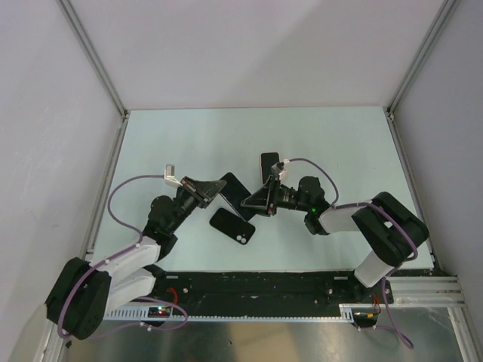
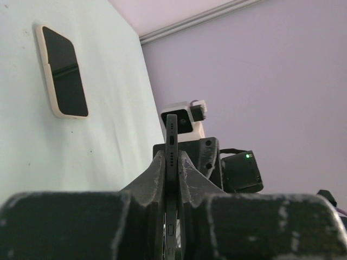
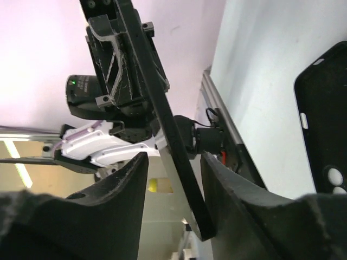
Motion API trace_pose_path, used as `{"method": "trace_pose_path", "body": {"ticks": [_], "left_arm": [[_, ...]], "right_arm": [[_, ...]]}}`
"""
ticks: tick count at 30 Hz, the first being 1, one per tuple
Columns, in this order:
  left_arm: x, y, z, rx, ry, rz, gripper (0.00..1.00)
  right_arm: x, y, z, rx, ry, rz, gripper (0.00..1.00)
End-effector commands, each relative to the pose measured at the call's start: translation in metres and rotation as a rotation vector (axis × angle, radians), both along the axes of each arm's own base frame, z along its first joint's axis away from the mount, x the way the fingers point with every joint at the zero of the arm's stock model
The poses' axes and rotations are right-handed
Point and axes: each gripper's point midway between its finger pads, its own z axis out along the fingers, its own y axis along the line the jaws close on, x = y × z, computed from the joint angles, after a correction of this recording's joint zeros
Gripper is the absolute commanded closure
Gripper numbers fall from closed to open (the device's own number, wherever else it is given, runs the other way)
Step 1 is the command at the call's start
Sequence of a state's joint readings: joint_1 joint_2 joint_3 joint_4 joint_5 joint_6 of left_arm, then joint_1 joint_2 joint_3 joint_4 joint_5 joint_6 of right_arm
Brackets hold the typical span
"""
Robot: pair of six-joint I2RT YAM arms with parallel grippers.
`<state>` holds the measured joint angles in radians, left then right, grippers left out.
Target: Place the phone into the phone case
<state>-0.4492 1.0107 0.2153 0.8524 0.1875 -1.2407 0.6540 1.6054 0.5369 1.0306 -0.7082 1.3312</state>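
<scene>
A dark phone [image 1: 235, 194] hangs about level above the table, with my left gripper [image 1: 216, 191] shut on one end. In the left wrist view both fingers press flat on the phone [image 2: 172, 132] at my left gripper [image 2: 172, 162]. My right gripper [image 1: 256, 200] faces it from the other side. Its jaws [image 3: 173, 158] stand apart around the phone's free end [image 3: 187, 179], with a gap showing on the left side. The black phone case [image 1: 232, 226] lies flat on the table below the phone, camera holes near its front end, and also shows at the right edge of the right wrist view [image 3: 325, 124].
A second phone in a pale case [image 1: 269, 162] lies flat on the table behind the right gripper and shows at upper left in the left wrist view [image 2: 62, 70]. Grey walls with metal rails enclose the white table [image 1: 339, 151] on three sides.
</scene>
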Motion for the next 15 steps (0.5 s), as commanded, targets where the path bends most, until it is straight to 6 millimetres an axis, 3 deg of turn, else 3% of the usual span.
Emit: {"method": "trace_pose_path", "body": {"ticks": [1, 3, 5, 7, 11, 15], "left_arm": [[-0.002, -0.001, 0.032, -0.075, -0.105, -0.018, 1.00], [-0.004, -0.004, 0.035, -0.074, -0.112, -0.039, 1.00], [-0.006, -0.006, 0.035, -0.069, -0.109, -0.057, 0.93], [-0.006, -0.008, 0.032, -0.056, -0.099, -0.073, 0.73], [-0.008, -0.012, 0.018, 0.021, -0.077, -0.117, 0.34], [-0.010, -0.015, 0.011, 0.081, -0.072, -0.213, 0.18]], "right_arm": [[-0.007, 0.002, 0.032, 0.144, -0.053, 0.039, 0.58], [-0.007, 0.002, 0.033, 0.156, -0.042, 0.045, 0.70], [-0.007, 0.001, 0.034, 0.164, -0.035, 0.048, 0.86], [-0.007, 0.000, 0.034, 0.166, -0.028, 0.054, 0.97], [-0.010, -0.007, 0.034, 0.161, -0.022, 0.096, 1.00], [-0.020, -0.019, 0.032, 0.152, -0.030, 0.178, 1.00]]}}
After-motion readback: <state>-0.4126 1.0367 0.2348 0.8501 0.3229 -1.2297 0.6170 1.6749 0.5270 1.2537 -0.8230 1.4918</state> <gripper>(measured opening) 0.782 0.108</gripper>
